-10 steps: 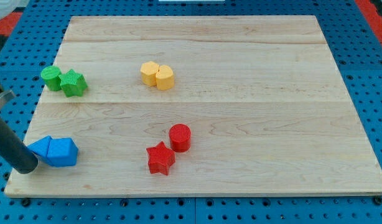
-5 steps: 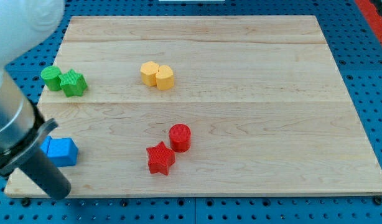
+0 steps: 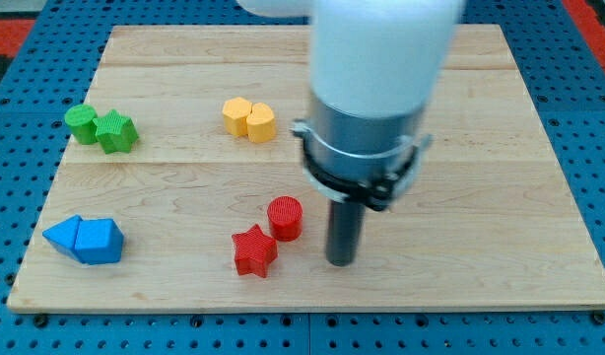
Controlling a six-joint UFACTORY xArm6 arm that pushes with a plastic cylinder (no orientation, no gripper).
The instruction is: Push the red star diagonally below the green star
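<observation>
The light wooden desk carries eight small plastic blocks. My tip, the end effector, is a bare dark rod holding nothing; it stands near the desk's bottom edge. The red star lies to the view's left of it, apart, touching the red cylinder. The green star sits near the left edge, well apart.
</observation>
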